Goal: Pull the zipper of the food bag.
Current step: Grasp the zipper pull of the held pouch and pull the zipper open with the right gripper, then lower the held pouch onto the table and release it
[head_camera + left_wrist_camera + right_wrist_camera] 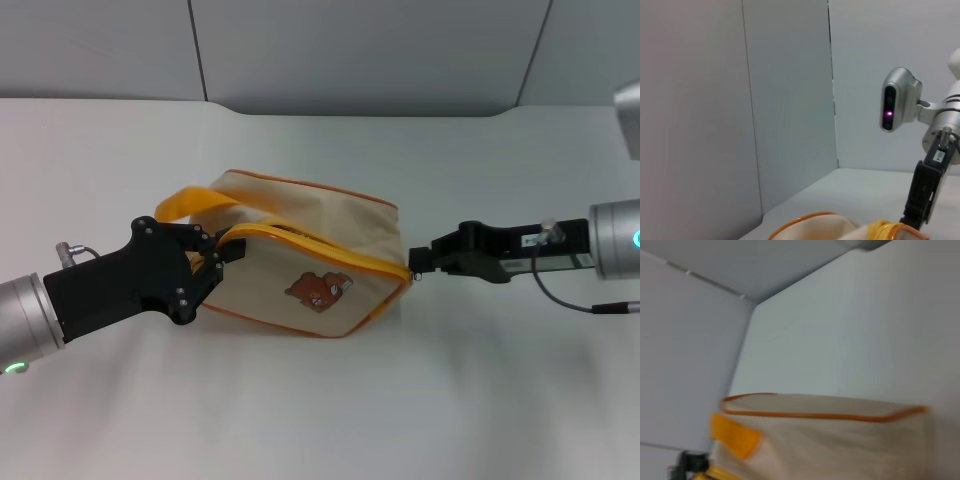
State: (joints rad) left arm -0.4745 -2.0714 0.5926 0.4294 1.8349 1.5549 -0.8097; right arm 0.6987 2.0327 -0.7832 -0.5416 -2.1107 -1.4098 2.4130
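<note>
Honestly, my right pincer grips the food bag corner, can't tell how tightly; left pincer pinches near the zipper end, pull slow along the piping

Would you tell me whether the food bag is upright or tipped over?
Upright: the food bag sits on the table with its zipper facing upward, left gripper and right gripper at its ends.

The left arm reaches in low from the robot's left, its wrist level, and the left gripper has its black fingers pinched together. The right arm stretches in straight from the opposite side, facing the left gripper; the right gripper has its fingertips closed tight, and shows again in the left wrist view.
</note>
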